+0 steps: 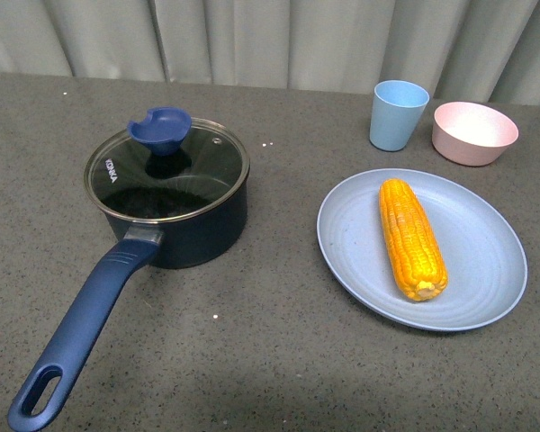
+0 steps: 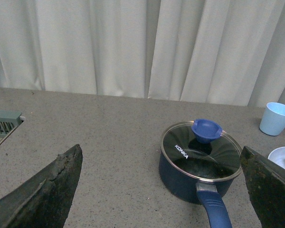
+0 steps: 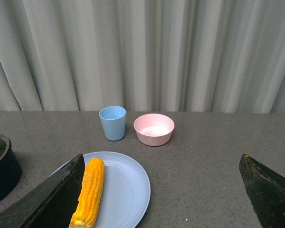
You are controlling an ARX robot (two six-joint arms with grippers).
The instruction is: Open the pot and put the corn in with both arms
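Front view: neither of my arms shows. The pot (image 1: 184, 225) stands on the left part of the grey worktop (image 1: 270, 360). Its glass lid (image 1: 166, 175) is seated on the rim with the blue knob (image 1: 160, 128) on top. The long blue handle (image 1: 85, 328) runs toward me and a little to the left. The corn (image 1: 412, 238) lies lengthwise on a light blue plate (image 1: 346, 243), to the right of the pot and well apart from it, tapered end away from me. Behind the plate stand a light blue cup (image 1: 399, 114) and a pink bowl (image 1: 474, 132), near each other but not touching. A pale curtain (image 1: 270, 36) closes off the back. My left pincer (image 2: 161, 148) is spread wide and holds nothing; it hangs above the worktop with the lidded pot ahead of it. My right pincer (image 3: 162, 156) is also spread wide and empty, with the corn and plate ahead of it.
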